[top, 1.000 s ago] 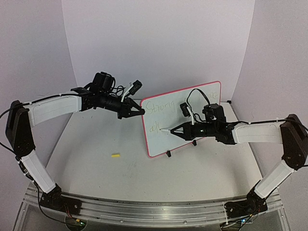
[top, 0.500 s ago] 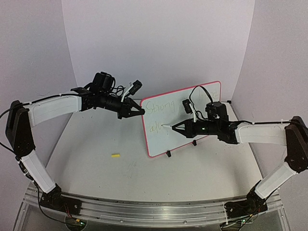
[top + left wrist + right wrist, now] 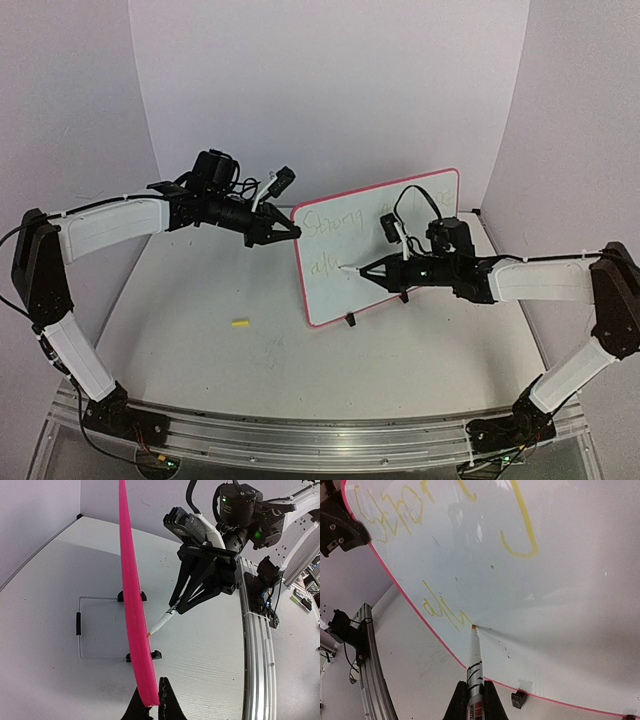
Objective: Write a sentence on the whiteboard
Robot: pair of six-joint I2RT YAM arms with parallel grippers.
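- Where it stands upright, right of the counter's [image 3: 250, 380] centre, the whiteboard [image 3: 345, 295] carries the sentence [image 3: 330, 222] in yellow, in two lines.
- Right jaws grip a marker [image 3: 473, 650], its tip touching the second line.
- Left jaws pinch the board's pink left rim.

The whiteboard [image 3: 335, 295], white with a thin pink-red rim, is shown standing on small black feet toward the back right of the table [image 3: 200, 290]. The sentence [image 3: 325, 222], faint yellow-green cursive, is written in two lines at its upper left.
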